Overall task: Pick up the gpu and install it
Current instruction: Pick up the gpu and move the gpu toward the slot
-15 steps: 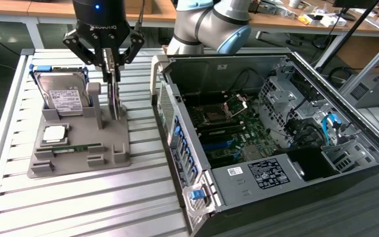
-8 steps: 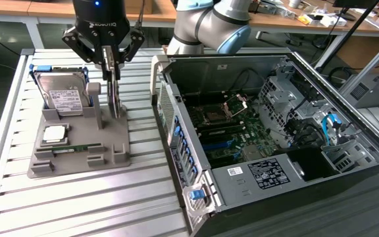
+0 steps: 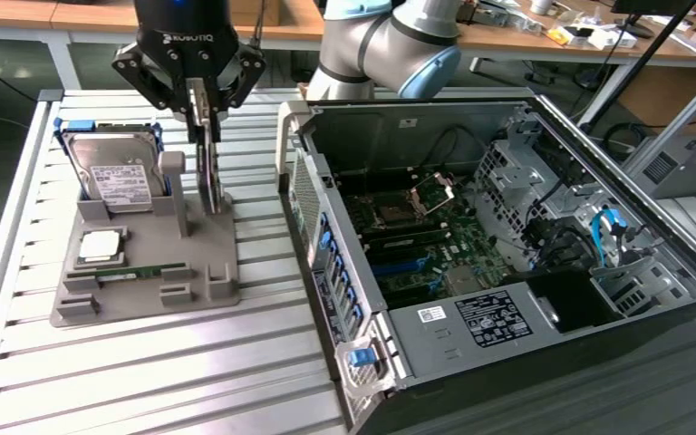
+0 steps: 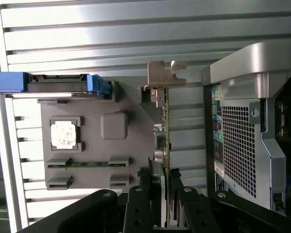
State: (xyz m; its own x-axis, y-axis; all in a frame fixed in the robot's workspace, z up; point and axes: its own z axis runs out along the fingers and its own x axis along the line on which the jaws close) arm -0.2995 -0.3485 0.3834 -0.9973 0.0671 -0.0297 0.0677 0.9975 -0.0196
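Note:
The gpu (image 3: 210, 172) is a thin dark card standing on edge at the right side of a grey parts holder (image 3: 203, 263), its silver bracket toward the back. My gripper (image 3: 206, 127) comes down from above with one finger on each face of the card, shut on it. In the wrist view the gpu (image 4: 166, 131) runs edge-on from its bracket to between my black fingers (image 4: 138, 206); the gripper (image 4: 165, 199) clamps its near end. The card's lower edge still looks level with the holder's slot. The open computer case (image 3: 323, 272) lies just to the exterior view's right.
The holder also carries a silver hard drive (image 3: 112, 172), a processor chip (image 3: 101, 245) and a green memory stick (image 3: 130, 270). The case's motherboard (image 3: 420, 245) faces up, with cables and a drive cage at its right. Everything rests on a slatted metal table (image 3: 142, 381).

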